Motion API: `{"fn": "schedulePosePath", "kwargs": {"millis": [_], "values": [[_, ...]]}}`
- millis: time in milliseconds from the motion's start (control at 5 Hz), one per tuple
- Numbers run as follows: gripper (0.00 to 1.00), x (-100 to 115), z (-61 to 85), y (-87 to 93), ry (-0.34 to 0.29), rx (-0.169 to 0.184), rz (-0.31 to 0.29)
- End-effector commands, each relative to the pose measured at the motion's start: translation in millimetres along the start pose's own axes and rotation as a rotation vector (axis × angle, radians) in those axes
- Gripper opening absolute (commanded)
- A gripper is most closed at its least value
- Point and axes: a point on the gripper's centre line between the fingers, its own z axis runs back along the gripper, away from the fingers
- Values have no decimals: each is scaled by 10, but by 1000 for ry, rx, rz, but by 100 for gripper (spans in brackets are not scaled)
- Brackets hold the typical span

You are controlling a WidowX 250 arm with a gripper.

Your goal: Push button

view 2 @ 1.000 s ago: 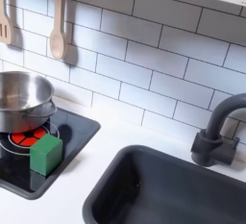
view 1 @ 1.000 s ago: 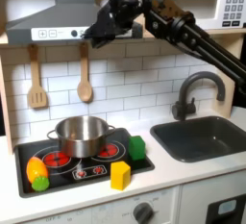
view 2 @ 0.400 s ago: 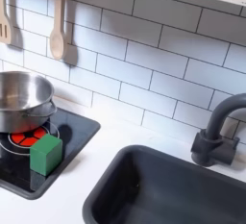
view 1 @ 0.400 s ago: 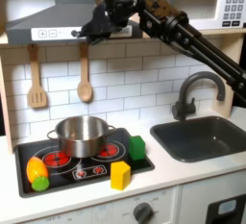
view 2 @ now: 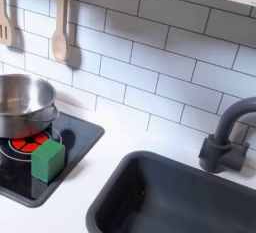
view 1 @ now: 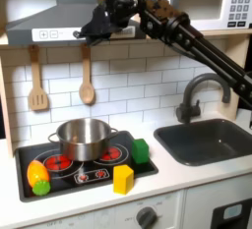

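The task's thing is one of the small buttons (view 1: 51,33) on the front panel of the range hood (view 1: 39,22), a row of dark round knobs and outlined squares on a white strip along the hood's lower lip in the first exterior view. The gripper (view 1: 85,30) hangs at the end of the black arm, right at that panel, its tip touching or just short of the strip's middle; the buttons lie just beside it, toward the first exterior view's left. Whether its jaws are spread or pressed together cannot be told; the tip is dark and blurred against the hood.

A button like this is stiff, fixed plastic with a short travel, so there is nothing to take hold of. By my judgement it wants a straight, light push from the fingertip, square to the panel, since the toy hood could flex under a hard shove.

Well below the gripper, a steel pot (view 1: 83,138) stands on the stove (view 1: 84,176), with a green block (view 1: 142,151) and a yellow block (view 1: 123,179) nearby, and a wooden spoon (view 1: 87,78) hangs on the tiled wall beneath the hood.
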Motion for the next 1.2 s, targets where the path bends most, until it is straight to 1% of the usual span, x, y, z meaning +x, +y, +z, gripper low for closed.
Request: {"fn": "schedulePosePath", "kwargs": {"millis": [0,200,800,1000], "values": [[0,51,-5,-16,-14,1,-7],[0,70,7,-16,-16,-1,-6],[0,102,-9,-6,-12,8,-5],[0,84,-1,12,-17,24,0]]}}
